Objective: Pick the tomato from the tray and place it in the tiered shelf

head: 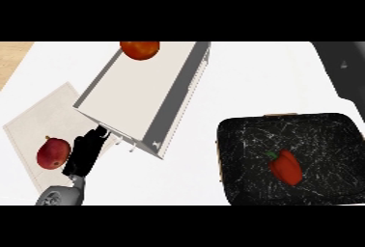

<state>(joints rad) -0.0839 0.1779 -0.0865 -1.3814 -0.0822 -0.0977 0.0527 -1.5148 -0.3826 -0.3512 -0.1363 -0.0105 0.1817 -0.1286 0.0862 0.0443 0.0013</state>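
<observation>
The orange-red tomato [140, 49] lies on the top board of the white tiered shelf [135, 91], at its far end. The black speckled tray [246, 140] sits at the right and holds only a red bell pepper [286, 167]. My left hand [84, 154] shows at the lower left, its fingers straight and pointing toward the shelf's near corner. It holds nothing and is well apart from the tomato. My right hand does not show.
A beige cutting board [35, 120] at the left carries a red mango-like fruit [53, 153], just left of my left hand. A dark grey shape [345, 67] fills the upper right corner. A strip of wooden surface [13, 55] shows at the far left.
</observation>
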